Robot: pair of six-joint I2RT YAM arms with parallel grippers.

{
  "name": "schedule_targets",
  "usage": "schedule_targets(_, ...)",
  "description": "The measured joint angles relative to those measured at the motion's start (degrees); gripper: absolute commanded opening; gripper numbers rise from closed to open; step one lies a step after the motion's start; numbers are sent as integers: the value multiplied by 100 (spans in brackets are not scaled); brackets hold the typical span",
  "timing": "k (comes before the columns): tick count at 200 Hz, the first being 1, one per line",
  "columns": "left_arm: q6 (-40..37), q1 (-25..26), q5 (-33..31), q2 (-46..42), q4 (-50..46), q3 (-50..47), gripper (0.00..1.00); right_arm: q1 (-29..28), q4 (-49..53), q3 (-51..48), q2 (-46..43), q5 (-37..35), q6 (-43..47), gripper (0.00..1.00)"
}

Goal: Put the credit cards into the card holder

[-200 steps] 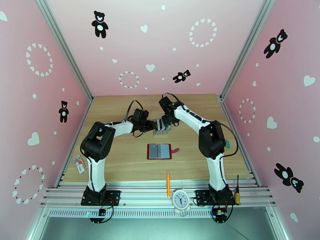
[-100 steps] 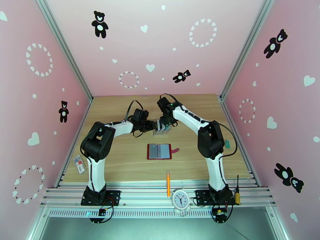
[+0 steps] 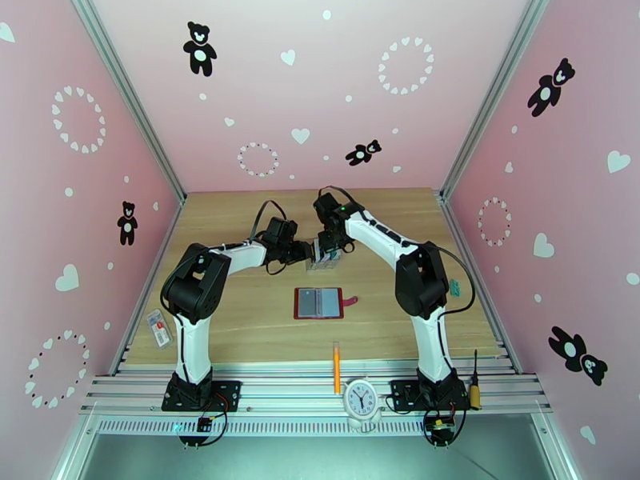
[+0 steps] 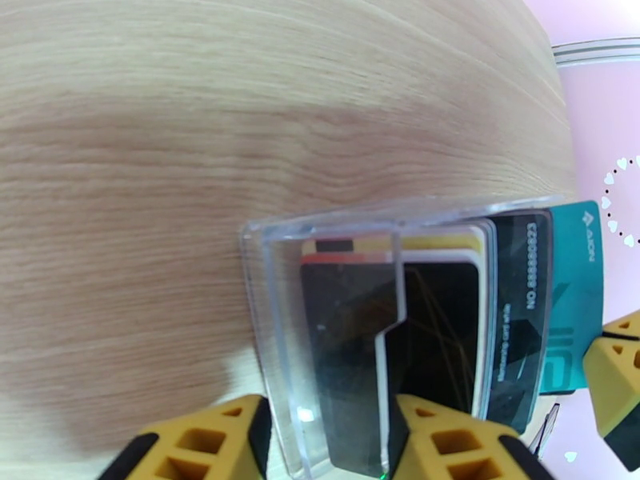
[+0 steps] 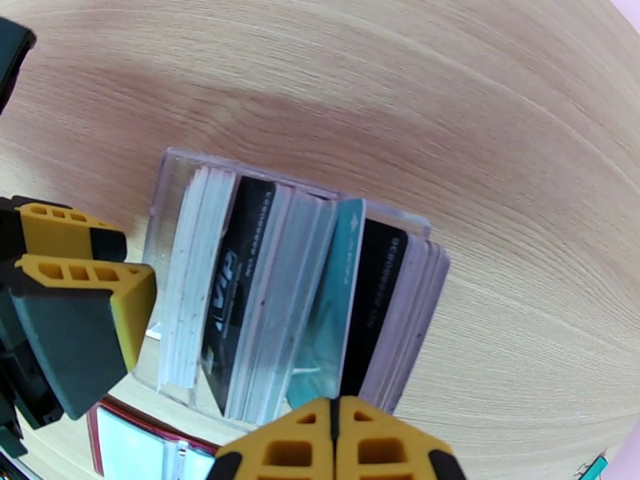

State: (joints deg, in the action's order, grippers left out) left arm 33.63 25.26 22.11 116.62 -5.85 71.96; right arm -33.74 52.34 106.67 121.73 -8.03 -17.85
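Credit cards (image 5: pixel 240 290): the right hand (image 5: pixel 336 438) is pinched closed on a teal card (image 5: pixel 344 274) standing among the others in a clear rack (image 4: pixel 276 330), whose end the left hand (image 4: pixel 328 426) clamps. Apart, toward the near edge, the red card holder (image 3: pixel 318 302) lies open on the worktop (image 3: pixel 240 314).

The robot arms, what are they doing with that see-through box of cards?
The left tool grips one end of the clear rack, steadying it. The right tool looks pinched shut on a teal card that sticks out past the other cards in the rack. The red card holder lies open nearer the arms.
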Motion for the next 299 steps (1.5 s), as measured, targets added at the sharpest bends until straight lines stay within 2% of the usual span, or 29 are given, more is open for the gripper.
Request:
schedule_targets(189, -9, -11, -107, -378, 223, -540, 48, 0, -90, -490, -1003, 339, -358, 0)
schedule_targets(299, -48, -81, -306, -708, 308, -837, 50, 0, -780, -1941, -2459, 1027, -914, 0)
